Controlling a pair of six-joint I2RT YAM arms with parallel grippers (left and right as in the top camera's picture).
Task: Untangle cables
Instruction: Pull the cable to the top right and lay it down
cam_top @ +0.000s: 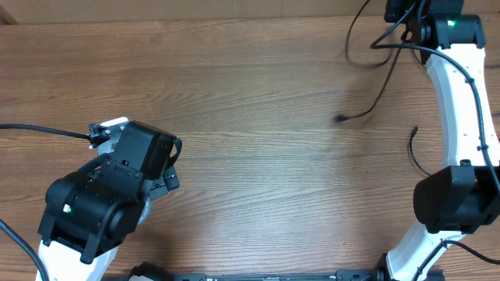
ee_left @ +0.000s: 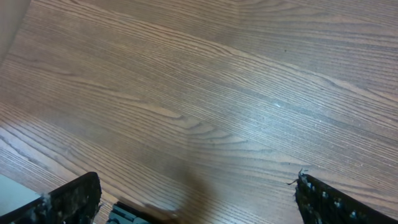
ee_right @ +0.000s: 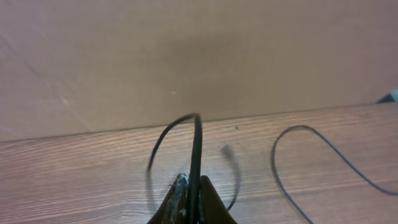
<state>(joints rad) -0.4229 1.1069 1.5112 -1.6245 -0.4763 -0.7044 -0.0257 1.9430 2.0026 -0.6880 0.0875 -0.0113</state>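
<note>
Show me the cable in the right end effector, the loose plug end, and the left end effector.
cable (ee_right: 198, 146), right wrist view, the stretch rising from the grip
loose plug end (cam_top: 341, 119), overhead view, its dark tip
left end effector (ee_left: 198, 186), left wrist view, midway between fingertips

Wood-grain table (cam_top: 250, 117), perhaps cardboard wall (ee_right: 186, 56)

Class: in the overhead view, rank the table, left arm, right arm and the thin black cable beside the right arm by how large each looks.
1. table, filling the frame.
2-3. right arm and left arm: similar, and their height above the table makes this unsure.
4. cable, a thin line.
</note>
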